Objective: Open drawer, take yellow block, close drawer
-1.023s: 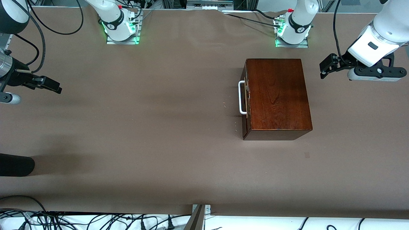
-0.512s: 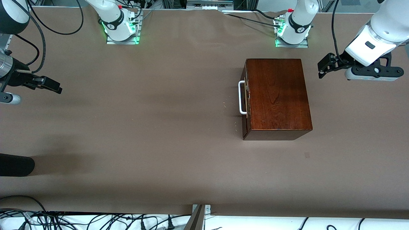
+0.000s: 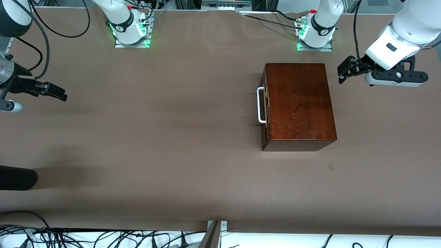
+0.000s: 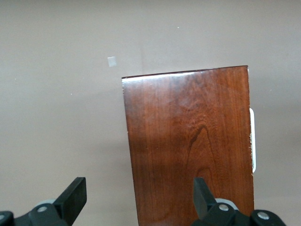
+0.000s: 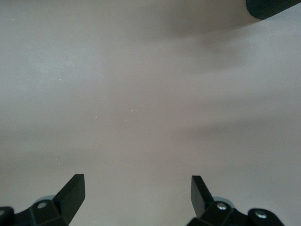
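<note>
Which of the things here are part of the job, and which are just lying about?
Part of the job:
- drawer, shut inside the box
- handle
- left hand, open, beside the box
- right hand, open, waiting

Lying about:
- dark thing at the table edge

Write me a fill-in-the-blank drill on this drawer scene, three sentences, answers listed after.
1. The drawer in the dark wooden box is fully ____.
2. The bar handle on the drawer front is coloured ____.
3. The left gripper and the right gripper both have their fingers ____.

Missing words: closed; white; open
</note>
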Motion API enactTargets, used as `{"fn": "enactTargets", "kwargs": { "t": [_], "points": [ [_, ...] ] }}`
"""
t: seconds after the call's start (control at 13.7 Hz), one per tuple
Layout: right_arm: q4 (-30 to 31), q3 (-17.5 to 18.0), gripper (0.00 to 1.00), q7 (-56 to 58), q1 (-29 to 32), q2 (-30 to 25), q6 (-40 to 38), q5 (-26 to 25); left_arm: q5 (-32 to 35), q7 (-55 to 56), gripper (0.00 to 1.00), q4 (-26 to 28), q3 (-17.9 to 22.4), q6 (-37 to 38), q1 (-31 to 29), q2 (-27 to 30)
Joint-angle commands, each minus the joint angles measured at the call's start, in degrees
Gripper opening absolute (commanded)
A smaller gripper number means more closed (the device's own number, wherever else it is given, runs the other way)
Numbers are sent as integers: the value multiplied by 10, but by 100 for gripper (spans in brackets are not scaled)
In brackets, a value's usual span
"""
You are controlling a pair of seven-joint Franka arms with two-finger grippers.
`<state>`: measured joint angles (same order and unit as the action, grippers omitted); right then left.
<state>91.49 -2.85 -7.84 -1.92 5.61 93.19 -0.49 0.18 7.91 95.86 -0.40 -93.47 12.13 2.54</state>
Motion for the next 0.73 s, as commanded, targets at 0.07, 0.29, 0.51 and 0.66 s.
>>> {"fn": "enactTargets", "kwargs": {
  "t": [0.07, 0.29, 0.51, 0.66],
  "points": [
    [-5, 2, 100, -6, 1, 5, -6, 3, 6, 67, 100, -87, -73, 11, 5, -71],
    [-5, 2, 100, -6, 1, 5, -6, 3, 11, 140, 100, -109, -129, 2, 13, -122],
    [-5, 2, 100, -6, 1, 9, -6, 3, 51, 254, 100, -102, -144, -39, 92, -161],
    [-5, 2, 100, -6, 1, 10, -5, 3, 76, 300, 100, -100, -145, -66, 138, -201]
  ]
}}
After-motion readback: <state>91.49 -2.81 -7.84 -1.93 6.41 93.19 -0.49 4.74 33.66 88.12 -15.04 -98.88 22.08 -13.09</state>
